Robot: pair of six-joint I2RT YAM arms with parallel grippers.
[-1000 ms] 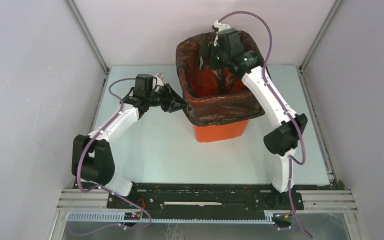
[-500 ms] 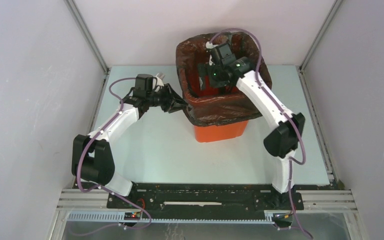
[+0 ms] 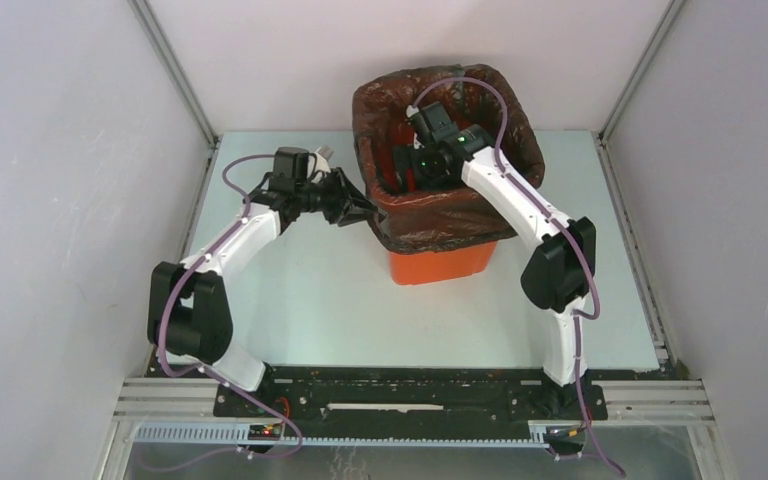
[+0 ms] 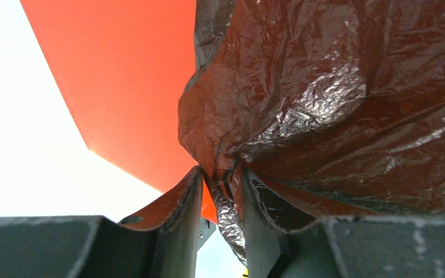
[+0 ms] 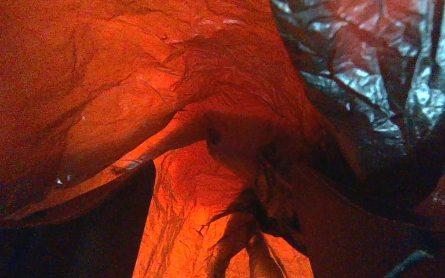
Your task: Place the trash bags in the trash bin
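Note:
The orange trash bin [image 3: 438, 262] stands at the back middle of the table. A black trash bag [image 3: 440, 218] lines it and is folded out over its rim. My left gripper [image 3: 364, 212] is at the bin's left side, part open around a fold of the bag's hanging edge. In the left wrist view the film [image 4: 324, 87] is loose between the jaws [image 4: 223, 185] beside the orange wall [image 4: 127, 81]. My right gripper [image 3: 407, 168] is down inside the bin. Its jaws [image 5: 217, 174] stand apart, with wrinkled film [image 5: 121, 87] all around and a twisted fold by the right finger.
The pale table [image 3: 300, 290] stretches in front of the bin. White walls with metal frame posts [image 3: 175, 75] close in the left, back and right. The right arm [image 3: 520, 205] leans over the bin's right rim.
My right gripper has dropped from above the bin's back rim down into the bin, pushing the bag inward. My left gripper has stayed put.

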